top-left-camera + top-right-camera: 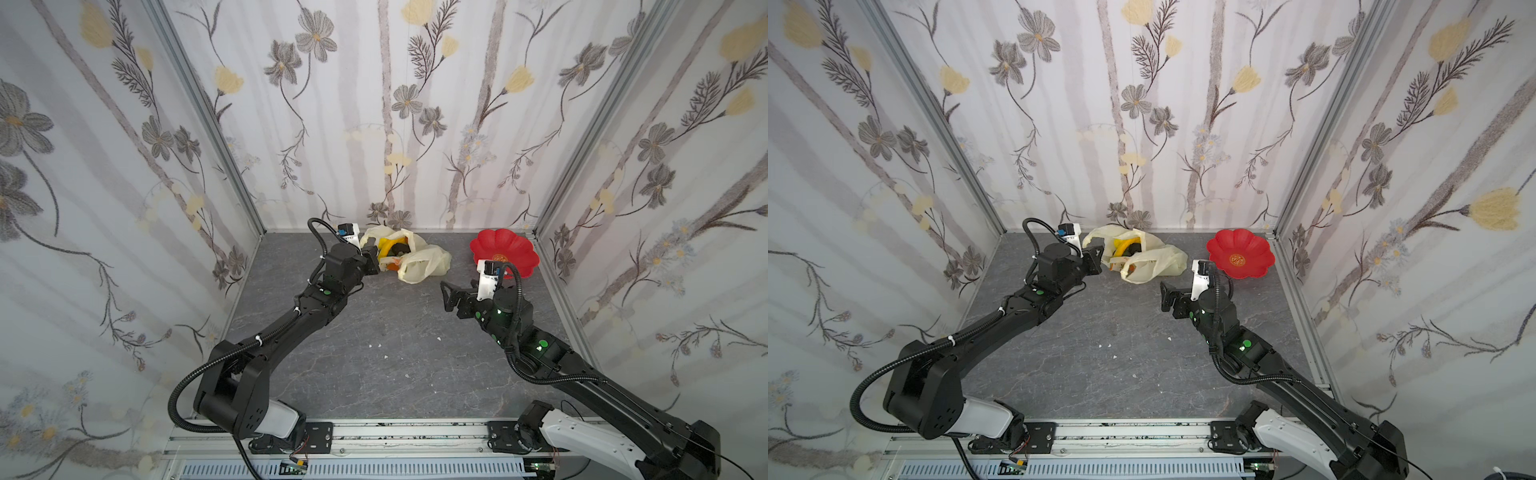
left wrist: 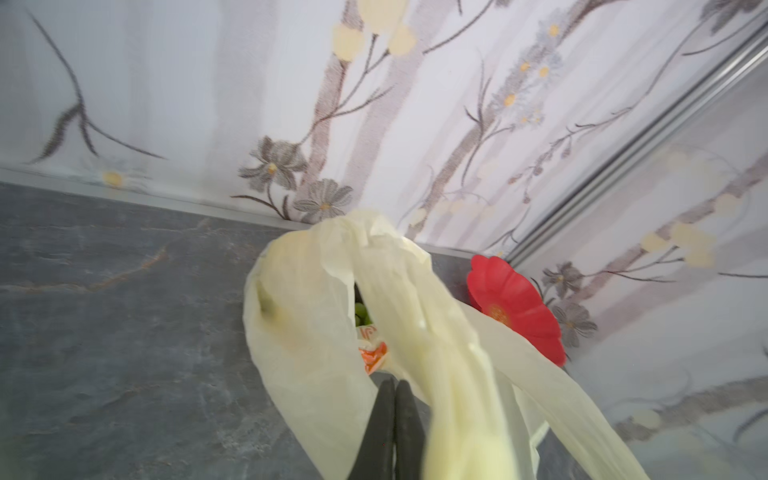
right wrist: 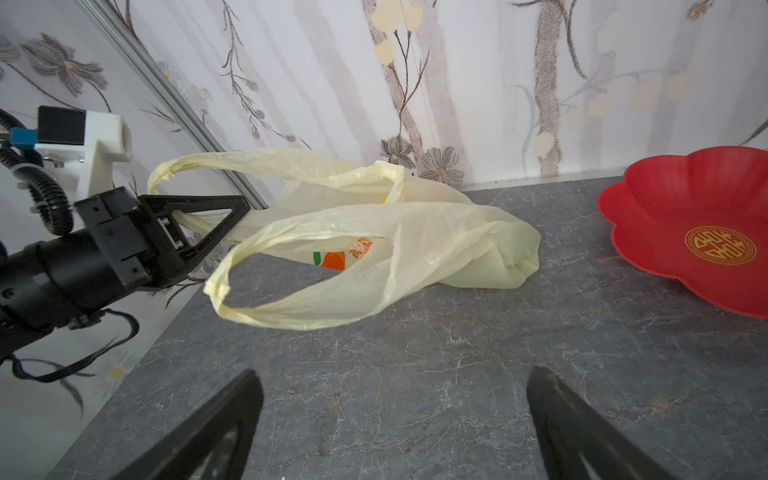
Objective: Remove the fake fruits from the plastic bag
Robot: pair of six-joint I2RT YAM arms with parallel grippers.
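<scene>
The pale-yellow plastic bag (image 1: 424,259) (image 1: 1158,259) lies at the back of the table, its mouth facing left. Inside it, both top views show a yellow banana (image 1: 388,245) (image 1: 1125,245) beside a dark fruit (image 1: 401,249). A bit of green grapes (image 2: 362,313) peeks out in the left wrist view. My left gripper (image 1: 375,252) (image 2: 395,384) (image 3: 243,203) is shut at the bag's mouth, on a handle loop that is raised off the table. My right gripper (image 1: 448,297) (image 3: 395,374) hovers open and empty over bare table, in front of the bag (image 3: 436,237).
A red flower-shaped plate (image 1: 507,249) (image 1: 1241,245) (image 3: 685,199) sits empty at the back right, near the corner. Patterned walls close in the back and both sides. A few white crumbs (image 1: 378,345) lie mid-table. A metal rail runs along the front edge.
</scene>
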